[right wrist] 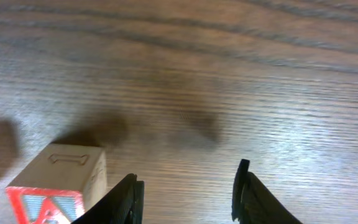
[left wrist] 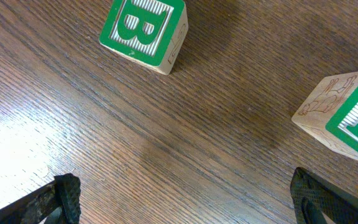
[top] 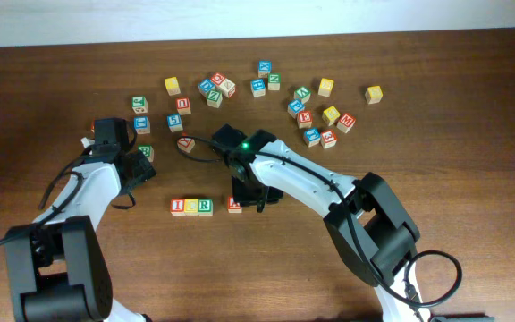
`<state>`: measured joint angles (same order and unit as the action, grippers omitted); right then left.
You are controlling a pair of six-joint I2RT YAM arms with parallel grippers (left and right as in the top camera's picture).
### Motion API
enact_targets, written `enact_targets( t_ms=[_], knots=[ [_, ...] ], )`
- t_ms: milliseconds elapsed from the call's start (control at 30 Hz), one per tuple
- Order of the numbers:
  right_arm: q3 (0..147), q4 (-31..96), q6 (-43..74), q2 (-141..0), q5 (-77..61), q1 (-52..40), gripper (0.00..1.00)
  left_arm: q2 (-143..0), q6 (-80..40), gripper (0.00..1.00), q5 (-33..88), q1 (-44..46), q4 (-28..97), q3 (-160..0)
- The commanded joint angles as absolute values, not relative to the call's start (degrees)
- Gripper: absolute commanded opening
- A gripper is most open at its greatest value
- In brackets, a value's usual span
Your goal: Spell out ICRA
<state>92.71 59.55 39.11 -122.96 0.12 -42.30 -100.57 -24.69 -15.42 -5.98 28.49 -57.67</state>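
Three cubes stand in a row near the table's front: the I (top: 178, 207), the yellow-faced block (top: 191, 207) and the green R (top: 205, 207). The red A cube (top: 233, 205) lies a small gap to the right of the R, half covered by my right gripper (top: 247, 199). In the right wrist view the A cube (right wrist: 56, 186) sits just outside the left finger (right wrist: 129, 199). That right gripper (right wrist: 188, 194) has its jaws apart over bare wood. My left gripper (top: 139, 168) stays at the left, and its wrist view shows the left gripper (left wrist: 185, 200) wide open and empty.
A green B cube (left wrist: 145, 28) and another green cube (left wrist: 347, 118) lie ahead of the left gripper. Several loose alphabet cubes are scattered along the back of the table (top: 311, 116), with a red one (top: 186, 143) nearer the middle.
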Motion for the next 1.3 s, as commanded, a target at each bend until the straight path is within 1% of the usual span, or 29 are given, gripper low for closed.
enact_targets(
  t_ms=[0,1267],
  knots=[
    [93.5,59.3,39.5,-122.8,-2.8,-42.3,0.38,-101.0,-24.8,0.99,-15.4,-6.1,28.6,-58.2],
    [93.5,57.6,39.5,-122.8,-4.8,-42.4,0.38,-101.0,-24.8,0.99,-15.4,-6.1,28.6,-58.2]
  ],
)
